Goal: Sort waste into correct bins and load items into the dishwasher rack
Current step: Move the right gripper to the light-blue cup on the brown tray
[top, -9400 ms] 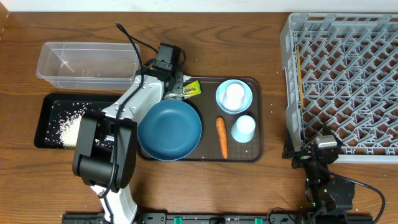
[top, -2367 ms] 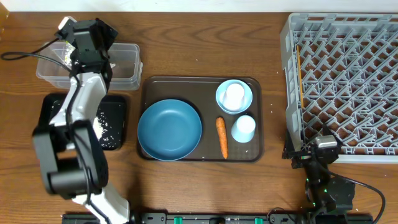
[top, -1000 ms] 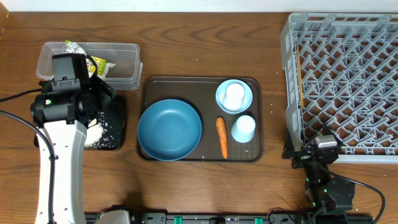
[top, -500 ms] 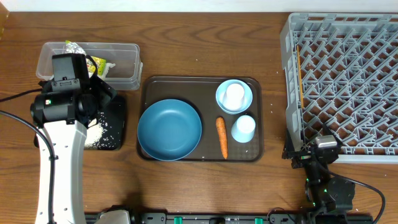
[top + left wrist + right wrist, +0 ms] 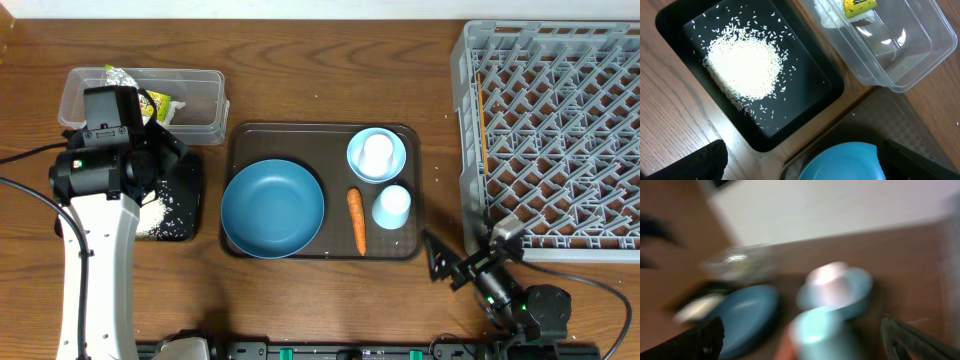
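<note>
Rice [image 5: 742, 67] lies heaped in the black tray [image 5: 805, 107]. The clear tub [image 5: 900, 55] holds the yellow-green wrapper [image 5: 859, 6] and white tissue [image 5: 827, 15]. On the brown serving tray [image 5: 330, 135] sit the dark-blue dish [image 5: 272, 208], the carrot [image 5: 357, 220], a pale-blue bowl [image 5: 392, 168] with a white cup [image 5: 376, 150] in it, and a pale-blue cup [image 5: 391, 206]. My left gripper [image 5: 810, 167] hangs open and empty over the black tray. My right gripper [image 5: 440, 265] is open and empty, high at the serving tray's front right corner, facing the cups; its view is blurred.
The big grey dishwasher rack [image 5: 560, 130] fills the right side of the table, with only a thin yellow-orange stick in it, along its left edge. My left arm [image 5: 95, 250] covers part of the black tray from above. Bare wood lies behind the serving tray and along the front edge.
My right arm has left its folded pose by the rack's front corner and swung its gripper left toward the serving tray. The left arm has risen and moved from the serving tray to over the black tray.
</note>
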